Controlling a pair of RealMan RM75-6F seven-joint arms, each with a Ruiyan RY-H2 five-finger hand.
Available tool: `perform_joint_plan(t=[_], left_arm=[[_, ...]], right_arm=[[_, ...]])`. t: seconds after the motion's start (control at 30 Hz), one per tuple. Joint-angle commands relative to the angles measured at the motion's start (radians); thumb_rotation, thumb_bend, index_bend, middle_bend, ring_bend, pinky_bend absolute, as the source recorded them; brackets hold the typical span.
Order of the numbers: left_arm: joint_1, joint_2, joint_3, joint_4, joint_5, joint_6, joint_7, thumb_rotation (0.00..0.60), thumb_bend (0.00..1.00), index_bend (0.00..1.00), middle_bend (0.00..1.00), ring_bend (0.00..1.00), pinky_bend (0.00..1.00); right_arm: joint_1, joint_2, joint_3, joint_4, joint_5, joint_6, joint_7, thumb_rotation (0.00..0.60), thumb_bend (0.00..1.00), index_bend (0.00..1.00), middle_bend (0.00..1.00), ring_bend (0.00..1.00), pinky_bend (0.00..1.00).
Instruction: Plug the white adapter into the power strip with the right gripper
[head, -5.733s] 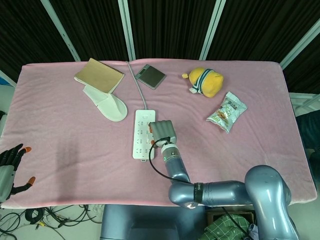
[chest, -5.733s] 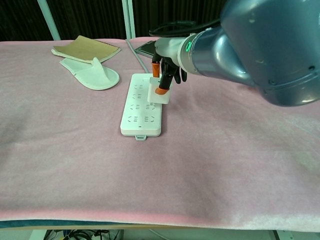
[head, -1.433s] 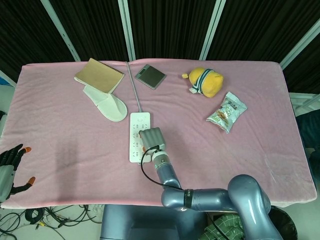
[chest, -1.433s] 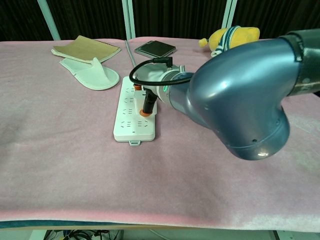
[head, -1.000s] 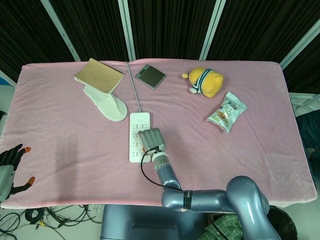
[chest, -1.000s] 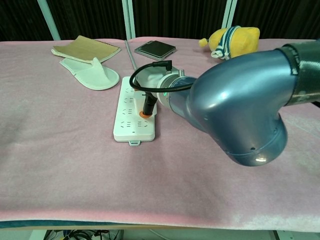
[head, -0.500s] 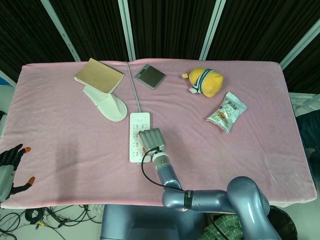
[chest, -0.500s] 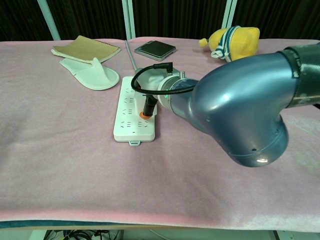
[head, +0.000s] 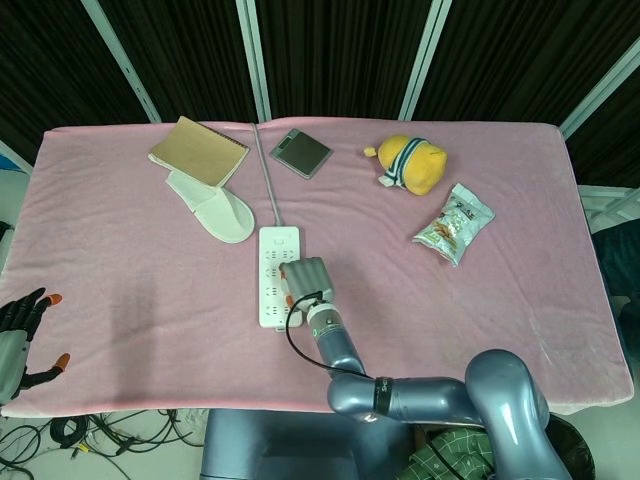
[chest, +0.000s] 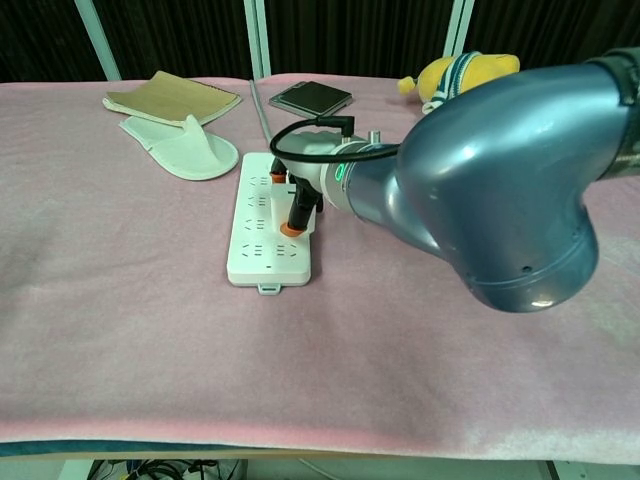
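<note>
Under my right hand (chest: 296, 196) sits the white adapter (chest: 272, 197), pinched in my orange-tipped fingers (chest: 290, 228) and pressed down on the white power strip (head: 272, 297). I think I am at the push-in step. I cannot tell if the pins are all the way in. Next I should push straight down, then let go gently so the strip does not slide. Far off to my left, my left hand (head: 22, 335) rests at the table edge, fingers apart, holding nothing.
</note>
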Motion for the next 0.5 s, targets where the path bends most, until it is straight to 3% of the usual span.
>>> perform_joint_plan(t=[0.03, 0.27, 0.5], left_arm=[[0.0, 0.0, 0.0, 0.0, 0.0, 0.0, 0.002, 0.6, 0.28, 0.11, 0.01, 0.0, 0.0], [0.001, -0.002, 0.0, 0.0, 0.0, 0.004, 0.009, 0.6, 0.28, 0.11, 0.01, 0.0, 0.0], [0.002, -0.004, -0.001, 0.0, -0.002, 0.007, 0.015, 0.6, 0.28, 0.11, 0.01, 0.0, 0.0]], right_arm=[[-0.013, 0.038, 0.024, -0.041, 0.017, 0.007, 0.014, 0.6, 0.31, 0.42, 0.29, 0.48, 0.39], [-0.045, 0.154, 0.054, -0.159, 0.055, 0.02, 0.028, 0.6, 0.27, 0.32, 0.18, 0.38, 0.31], [-0.109, 0.357, 0.062, -0.342, 0.075, 0.045, 0.037, 0.6, 0.23, 0.25, 0.1, 0.31, 0.26]])
